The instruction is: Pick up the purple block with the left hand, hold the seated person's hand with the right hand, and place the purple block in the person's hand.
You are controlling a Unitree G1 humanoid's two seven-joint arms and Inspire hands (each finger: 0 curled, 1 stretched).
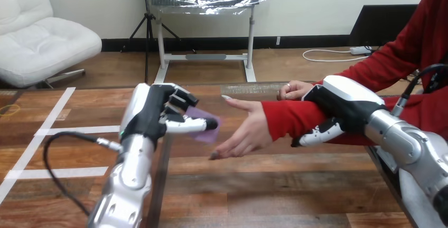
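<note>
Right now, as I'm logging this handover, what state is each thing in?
left hand: raised, shut on the purple block.
purple block: pinched in the left hand, clear of the table.
right hand: curled round the person's forearm.
person's open hand: stretched toward the block, not touching it.
person's other hand: curled, behind the forearm.

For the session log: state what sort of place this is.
Probably a robot handover test bench: a wooden table marked with white tape lines, the left hand gripping a purple block, and the right hand clasped round a seated person's forearm.
</note>
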